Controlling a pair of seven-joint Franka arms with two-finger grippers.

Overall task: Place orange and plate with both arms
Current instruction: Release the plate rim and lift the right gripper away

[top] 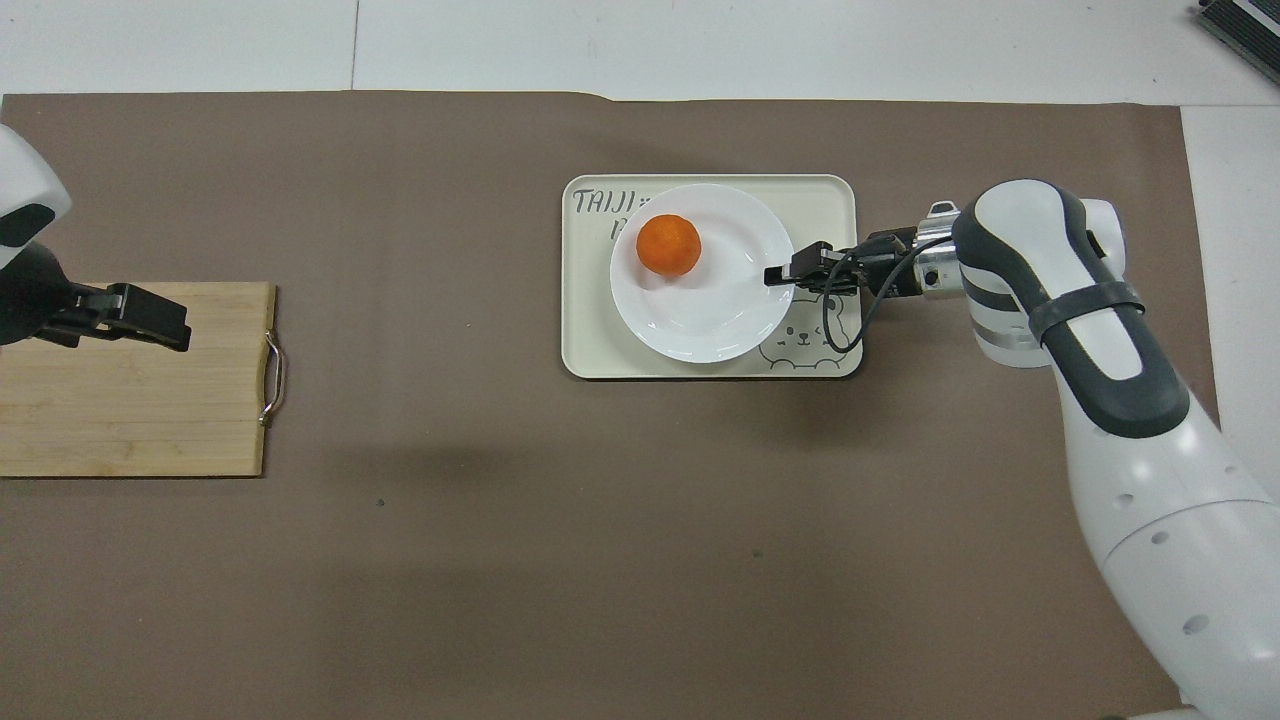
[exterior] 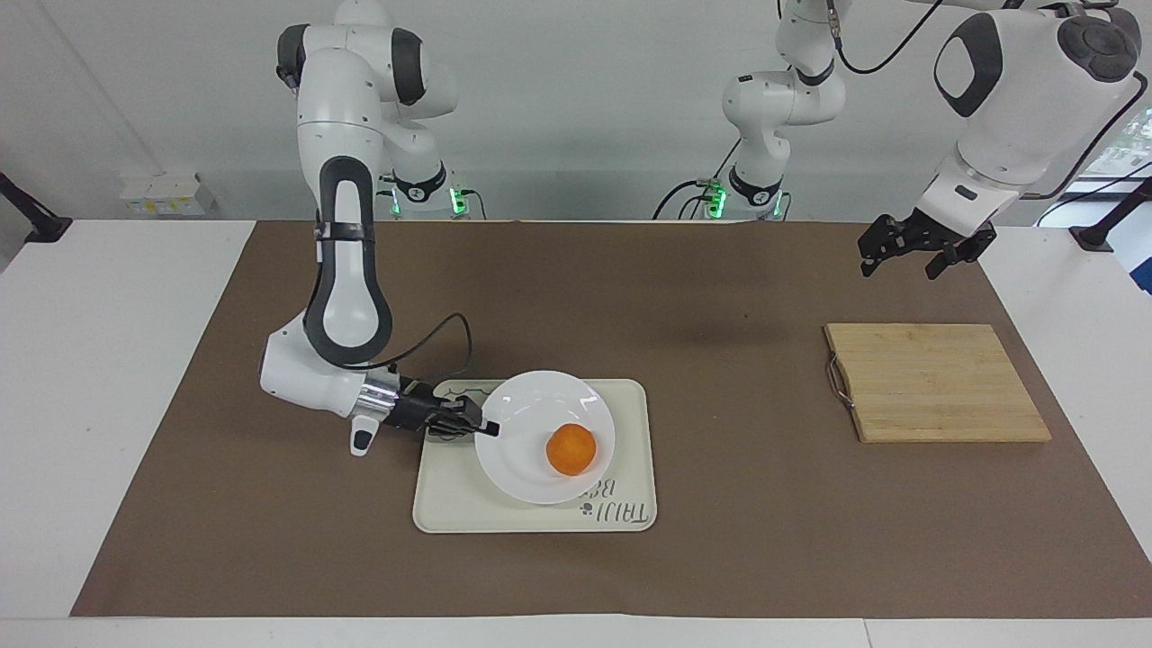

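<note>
Facing view: right claw (exterior: 481, 427) pinches plate (exterior: 531, 450) rim side-on, keeping dish level over tray (exterior: 450, 504), likely so orange (exterior: 571, 449), lying on plate, won't roll. Board (exterior: 936, 382) bare; left claw (exterior: 904, 256) waits spread above tabletop (exterior: 720, 297), clear.

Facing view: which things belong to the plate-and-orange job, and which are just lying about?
In the job:
- round white glossy plate, gripped at its rim by the right hand
- small bright-orange orange on it
- cream rectangular bear tray beneath

Lying about:
- bamboo cutting board, the open left hand waiting above it
</note>
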